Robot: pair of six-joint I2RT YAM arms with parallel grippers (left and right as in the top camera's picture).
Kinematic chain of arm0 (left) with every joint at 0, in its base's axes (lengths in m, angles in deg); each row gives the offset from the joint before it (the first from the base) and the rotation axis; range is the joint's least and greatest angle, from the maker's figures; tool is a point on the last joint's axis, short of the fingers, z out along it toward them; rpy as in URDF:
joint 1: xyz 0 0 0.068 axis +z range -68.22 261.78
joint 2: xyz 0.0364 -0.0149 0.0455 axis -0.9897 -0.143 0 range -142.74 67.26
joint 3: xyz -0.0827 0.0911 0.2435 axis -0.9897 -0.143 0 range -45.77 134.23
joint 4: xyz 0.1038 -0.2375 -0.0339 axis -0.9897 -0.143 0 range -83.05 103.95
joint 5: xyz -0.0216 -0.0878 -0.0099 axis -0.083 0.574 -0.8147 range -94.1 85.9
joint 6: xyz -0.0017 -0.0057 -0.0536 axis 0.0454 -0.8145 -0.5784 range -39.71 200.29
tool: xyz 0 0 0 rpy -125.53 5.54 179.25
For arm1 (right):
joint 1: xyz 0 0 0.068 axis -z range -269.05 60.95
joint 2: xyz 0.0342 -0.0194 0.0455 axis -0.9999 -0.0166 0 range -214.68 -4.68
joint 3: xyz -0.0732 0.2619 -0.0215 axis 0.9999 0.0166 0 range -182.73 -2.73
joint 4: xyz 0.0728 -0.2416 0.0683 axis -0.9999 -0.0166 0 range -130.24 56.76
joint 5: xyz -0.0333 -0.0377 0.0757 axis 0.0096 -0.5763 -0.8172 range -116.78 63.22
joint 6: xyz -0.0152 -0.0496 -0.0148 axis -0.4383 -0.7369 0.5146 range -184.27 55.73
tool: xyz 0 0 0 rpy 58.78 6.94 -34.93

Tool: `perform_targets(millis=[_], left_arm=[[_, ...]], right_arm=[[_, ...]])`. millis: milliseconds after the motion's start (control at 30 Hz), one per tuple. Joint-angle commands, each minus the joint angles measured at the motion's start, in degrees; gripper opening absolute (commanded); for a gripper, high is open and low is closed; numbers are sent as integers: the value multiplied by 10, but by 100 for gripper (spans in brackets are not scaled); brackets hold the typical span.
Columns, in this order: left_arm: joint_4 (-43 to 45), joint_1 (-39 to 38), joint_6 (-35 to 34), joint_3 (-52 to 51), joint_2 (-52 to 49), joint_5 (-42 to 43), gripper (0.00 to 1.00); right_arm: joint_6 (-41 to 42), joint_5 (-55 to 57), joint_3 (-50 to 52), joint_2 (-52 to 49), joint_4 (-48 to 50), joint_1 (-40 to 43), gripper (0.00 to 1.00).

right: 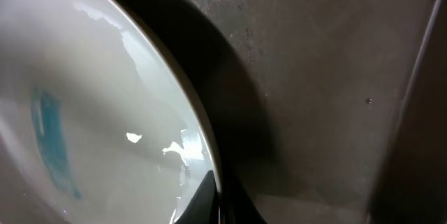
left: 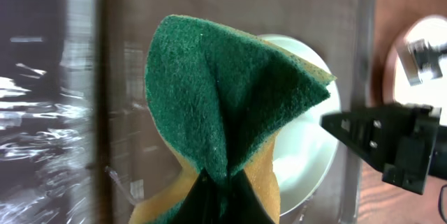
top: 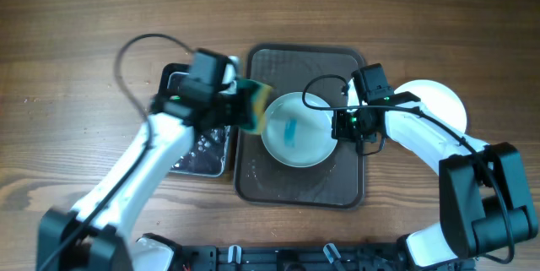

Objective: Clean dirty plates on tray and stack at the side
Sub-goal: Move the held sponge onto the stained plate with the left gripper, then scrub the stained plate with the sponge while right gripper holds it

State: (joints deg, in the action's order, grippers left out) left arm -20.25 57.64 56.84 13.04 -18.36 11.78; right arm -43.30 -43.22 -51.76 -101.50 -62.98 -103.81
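Observation:
A white plate (top: 295,132) with a blue smear in its middle lies on the dark brown tray (top: 253,182). My right gripper (top: 342,125) is shut on the plate's right rim; the right wrist view shows the rim pinched between the fingers (right: 218,199) and the smear on the plate (right: 52,140). My left gripper (top: 232,102) is shut on a green-and-yellow sponge (top: 253,106), folded in the jaws (left: 223,203), just left of the plate (left: 307,147). Another white plate (top: 439,106) lies on the table right of the tray, partly hidden by the right arm.
A smaller black tray (top: 202,157) with wet glints sits left of the brown tray, under my left arm. The wooden table (top: 67,43) extends around both trays.

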Motion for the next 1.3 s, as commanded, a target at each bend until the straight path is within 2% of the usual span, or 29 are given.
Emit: perform_targets(millis=[0,167,233,333,400,600,700,767,867,1000,1067,1167,1267], left_arm=[[64,-68,-14,14,-75,14,4],[158,-120,-60,14,-175,13,4],[176,-132,-84,14,-207,12,4],[176,-138,-86,14,-225,-17,4],[155,-139,-86,17,-224,-74,4],[12,-139,-83,47,-223,-311,4],[-27,-138,-83,47,-223,-362,4],[-34,-138,-83,47,-223,-367,4],[-17,-139,-83,47,-223,-308,4],[62,-145,-68,46,-226,-75,4],[108,-155,-73,46,-233,15,4],[148,-179,-105,46,-249,74,4],[158,-200,-105,46,-263,100,4]], right_arm=[[0,19,8,-9,-3,-2,4],[0,19,8,-9,-12,-2,4],[0,19,8,-9,-11,-2,4],[0,19,8,-9,-12,-2,4],[0,19,8,-9,-13,-2,4],[0,19,8,-9,-12,-2,4],[-5,19,8,-9,-12,-2,4],[-9,19,8,-9,-12,-2,4],[-11,19,8,-9,-12,-2,4],[-13,19,8,-9,-14,-2,4],[-13,19,8,-9,-14,-2,4],[-13,19,8,-9,-14,-2,4],[-13,18,8,-9,-14,-2,4]])
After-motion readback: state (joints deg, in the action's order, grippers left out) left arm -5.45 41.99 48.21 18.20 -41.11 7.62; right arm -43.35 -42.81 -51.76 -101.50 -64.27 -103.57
